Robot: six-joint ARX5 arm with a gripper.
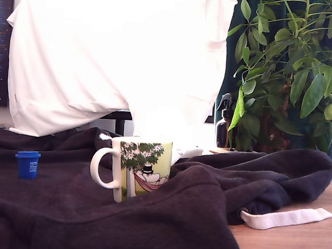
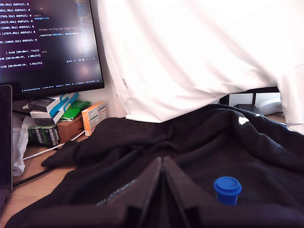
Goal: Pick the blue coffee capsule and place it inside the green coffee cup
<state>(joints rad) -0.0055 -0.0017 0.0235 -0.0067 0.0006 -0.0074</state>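
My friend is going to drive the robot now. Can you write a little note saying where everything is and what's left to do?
Gripper: its dark fingers meet at the tips in the wrist view, so it is shut and holds nothing. It is not seen in the exterior view.
Blue coffee capsule: stands upright on the dark sweatshirt, at the exterior view's left, apart from the cup. In the wrist view it sits to the right of the gripper's fingers.
Green coffee cup: upright in the sweatshirt's folds, handle toward the capsule.
Done: nothing yet.
Left: open the gripper, pick up the capsule, carry it to the cup, drop it inside.
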